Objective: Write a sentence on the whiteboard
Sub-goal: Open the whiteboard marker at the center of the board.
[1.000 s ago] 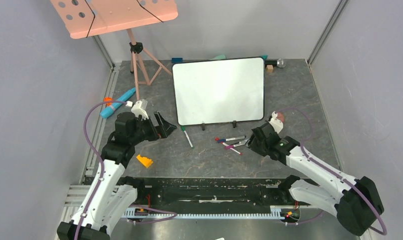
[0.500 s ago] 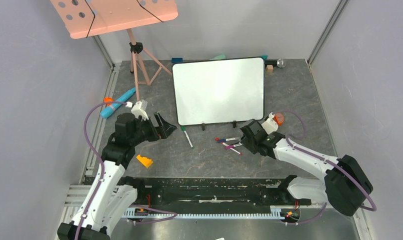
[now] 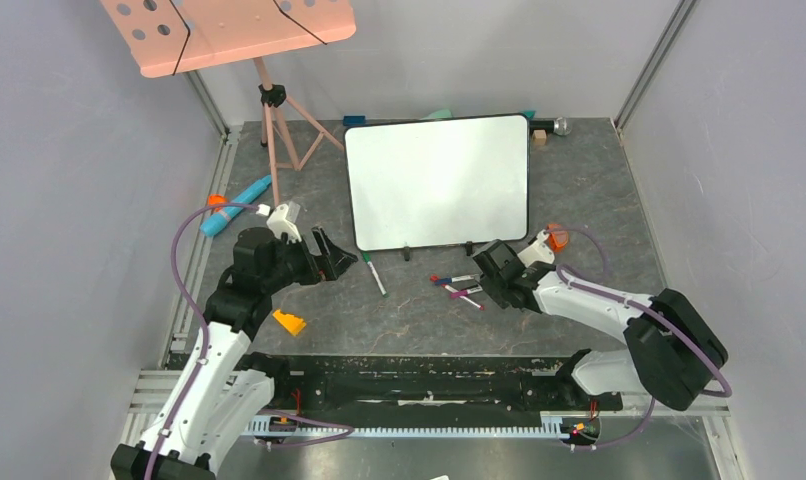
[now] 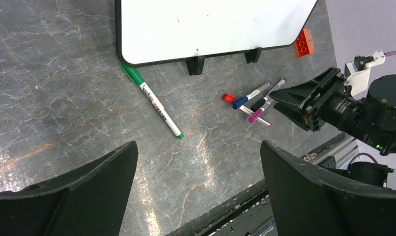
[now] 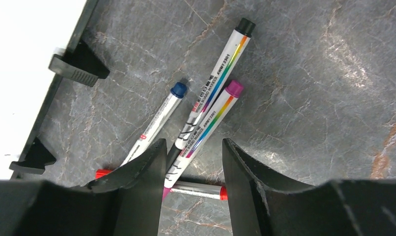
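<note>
While the whiteboard [image 3: 439, 180] is standing propped toward the far edge of the tabletop, its face showing plain white, the right gripper [image 5: 192, 147] is hanging over a cluster of markers just off the board's near edge. Its fingers are standing narrowly apart, straddling the magenta-capped marker [image 5: 213, 118] and the black-capped marker [image 5: 224, 54], the blue-capped marker [image 5: 159, 120] just outside. Nearer the left edge, the left gripper [image 4: 196, 147] is hanging spread wide, holding nothing, the green marker [image 4: 152, 101] lying beyond it.
</note>
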Robot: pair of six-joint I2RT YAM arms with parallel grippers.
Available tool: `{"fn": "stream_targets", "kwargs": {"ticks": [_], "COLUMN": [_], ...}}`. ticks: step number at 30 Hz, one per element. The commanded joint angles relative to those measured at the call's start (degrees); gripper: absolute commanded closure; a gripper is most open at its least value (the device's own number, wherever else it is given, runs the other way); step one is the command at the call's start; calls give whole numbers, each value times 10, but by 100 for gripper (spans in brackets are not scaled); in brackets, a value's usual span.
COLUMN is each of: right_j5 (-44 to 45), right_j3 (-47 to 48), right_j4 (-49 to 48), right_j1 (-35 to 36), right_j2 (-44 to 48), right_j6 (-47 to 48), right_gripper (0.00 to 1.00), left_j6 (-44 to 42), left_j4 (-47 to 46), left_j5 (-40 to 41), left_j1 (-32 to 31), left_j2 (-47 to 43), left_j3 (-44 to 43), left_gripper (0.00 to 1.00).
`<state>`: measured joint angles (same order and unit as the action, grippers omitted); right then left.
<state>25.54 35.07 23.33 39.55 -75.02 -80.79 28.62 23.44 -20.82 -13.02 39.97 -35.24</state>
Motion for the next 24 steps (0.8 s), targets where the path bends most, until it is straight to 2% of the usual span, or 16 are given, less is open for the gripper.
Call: {"fn": "stream_targets", "kwargs": {"ticks": [1,4,7,11,18,24], "right_j5": [23,17,17,24,59,70], "right_j3": [-4,-8,-17,-30,-58,-66], "right_j4": [-12,-13,-14,-10,5,-67], "right_j1": [3,2,3,3,3,3], "right_j2": [-21,-29,-26,-1,100,188], "right_j6": [-29,-35,-39,-39,-24,131], "right_gripper": [53,58,73,100,100,100], "left_j6": [-20,-20,-21,-22,-23,-15], "left_j4": [-20,-20,-21,-21,-33,-48], "left_j5": [9,8,8,8,-31,-54], "left_j1": [-5,-7,-12,-16,-32,-80], "left_j2": [-6,-5,-4,-3,9,31], "left_j3": [-1,0,1,0,0,-1], "left_gripper": [0,0,0,0,0,0]}}
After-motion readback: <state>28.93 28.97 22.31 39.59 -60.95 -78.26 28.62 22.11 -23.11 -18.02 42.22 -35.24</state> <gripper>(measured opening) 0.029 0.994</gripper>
